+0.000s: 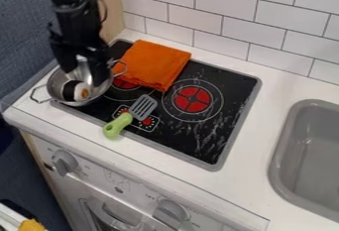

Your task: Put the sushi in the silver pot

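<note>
Sushi (pixel 77 91): inside the pot (pixel 98 92)
Gripper (pixel 83 76): over the pot — fingers apart
Cloth (pixel 153 64): orange, beside the pot
Spatula (pixel 122 122): near the pot — green handle

FREE: counter (pixel 263 126) between stovetop (pixel 233 84) and sink (pixel 311 126) | OBSTACLES: cloth (pixel 155 64), spatula (pixel 119 124) near pot (pixel 57 84)

White tiles (pixel 228 12) (dark-grouted) line the wall behind a pale counter (pixel 265 141).
</note>
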